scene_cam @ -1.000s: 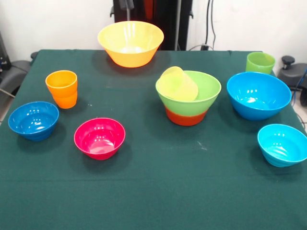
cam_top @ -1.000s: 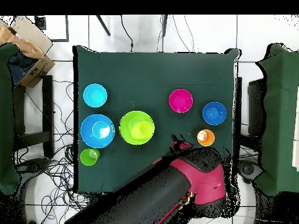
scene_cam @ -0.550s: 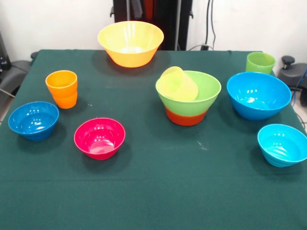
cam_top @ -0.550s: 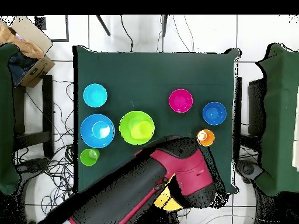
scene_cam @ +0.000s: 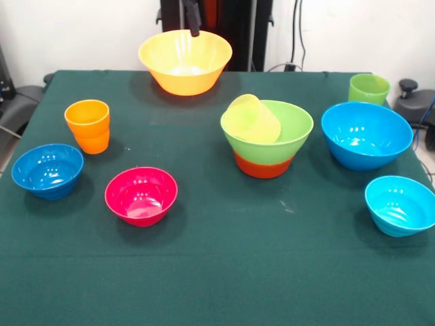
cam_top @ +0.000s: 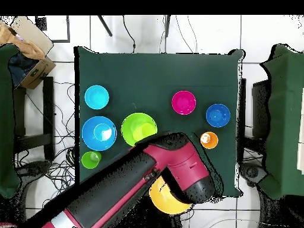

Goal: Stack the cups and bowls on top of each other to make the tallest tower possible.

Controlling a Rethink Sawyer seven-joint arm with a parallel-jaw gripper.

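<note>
The tower is an orange-red bowl (scene_cam: pixel 264 166) with a light green bowl (scene_cam: pixel 280 136) (cam_top: pixel 135 124) nested in it and a pale yellow cup (scene_cam: pixel 253 119) lying tilted inside. My gripper (scene_cam: pixel 192 17) shows only as a dark tip at the top edge, just above the big yellow-orange bowl (scene_cam: pixel 185 64) (cam_top: pixel 161 200). In the overhead view the arm (cam_top: pixel 178 166) hides it. An orange cup (scene_cam: pixel 88 125) (cam_top: pixel 208 140) stands at the left and a light green cup (scene_cam: pixel 369 88) (cam_top: pixel 90 160) at the far right.
A magenta bowl (scene_cam: pixel 141 195) (cam_top: pixel 183 102) and a small dark blue bowl (scene_cam: pixel 47 170) (cam_top: pixel 218 115) sit front left. The big blue bowl (scene_cam: pixel 366 134) (cam_top: pixel 98 133) and small cyan bowl (scene_cam: pixel 401 204) (cam_top: pixel 96 97) sit at the right. A cardboard box (cam_top: pixel 27 50) lies off the table.
The arm has swung across the robot's side of the table and uncovered the yellow-orange bowl in the overhead view. In the front view the gripper tip has dropped lower over that bowl.
</note>
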